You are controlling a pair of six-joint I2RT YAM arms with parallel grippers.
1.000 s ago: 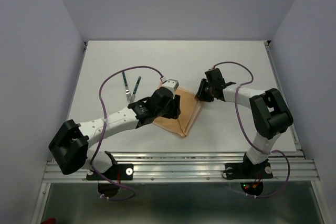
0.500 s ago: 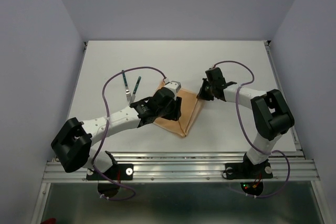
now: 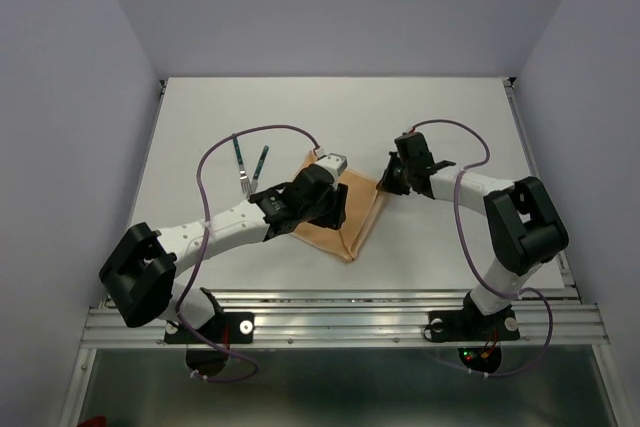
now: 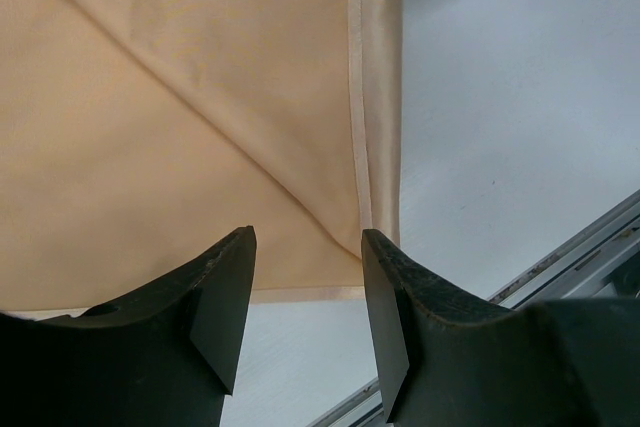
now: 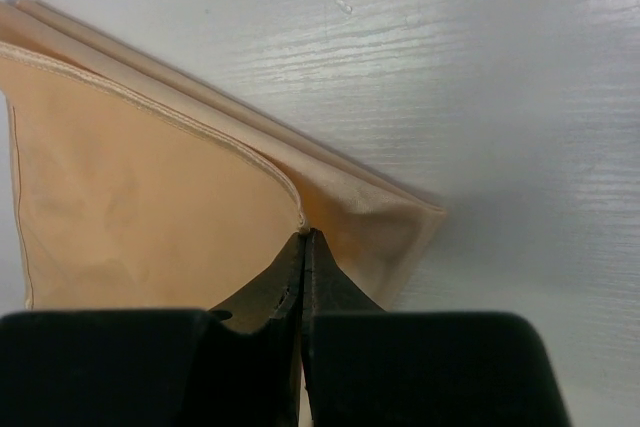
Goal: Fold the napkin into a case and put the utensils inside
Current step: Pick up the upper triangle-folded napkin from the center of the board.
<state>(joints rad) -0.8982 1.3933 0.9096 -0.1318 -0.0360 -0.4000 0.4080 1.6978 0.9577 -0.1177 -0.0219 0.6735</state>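
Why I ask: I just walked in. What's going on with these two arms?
Two robot arms are folding a peach-tan napkin on the white table. The right pincer is shut on the top layer's hem at its right corner; the left pincer hangs open over the near edge, holding nothing. Two green-handled utensils lie left of the napkin, untouched.

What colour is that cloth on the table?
The napkin is plain peach-tan, slightly shiny; clearest in the left wrist view.

Bright, even light floods the white table (image 3: 330, 107); shadows fall soft, and wrist close-ups look sharp.
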